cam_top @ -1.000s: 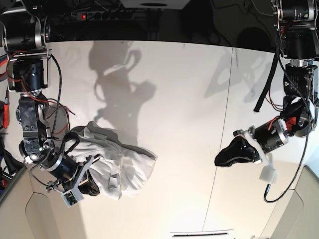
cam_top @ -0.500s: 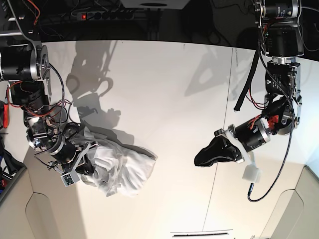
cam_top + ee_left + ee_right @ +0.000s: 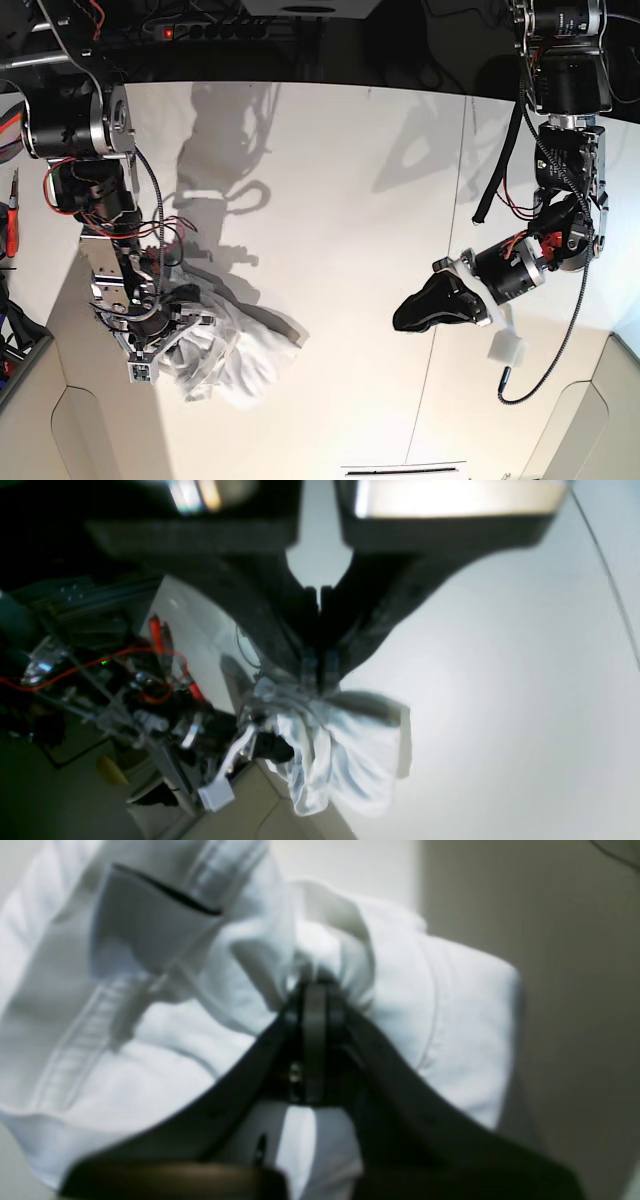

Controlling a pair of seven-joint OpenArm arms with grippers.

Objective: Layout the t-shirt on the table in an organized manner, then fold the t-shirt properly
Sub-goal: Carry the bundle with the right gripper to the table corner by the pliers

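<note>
We see the t-shirt (image 3: 225, 355) lying in a crumpled white heap near the front corner of the worktop (image 3: 340, 200), on the side of the right arm. Compared with a second ago, the heap is more bunched and sits a little nearer the front edge; its spread towards the middle of the worktop has shrunk. The right gripper (image 3: 314, 990) has its fingers (image 3: 314, 1040) pressed together on a pinch of the white cloth, and the right wrist view shows folds and a stitched hem gathered around the tips. In the base view this arm now stands more upright over the shirt than before, when it was higher and further out towards the corner, and its shadow on the worktop has shifted with it.

The left gripper (image 3: 432, 305) hovers over bare worktop, well apart from the shirt, beside the thin dark seam line (image 3: 440, 300). Its fingers (image 3: 300, 630) are closed together on nothing; the left wrist view shows them meeting with only a sliver of gap, the shirt seen far beyond them. Since a second ago this gripper has moved in towards the middle of the worktop, and over the last half second it has barely changed
</note>
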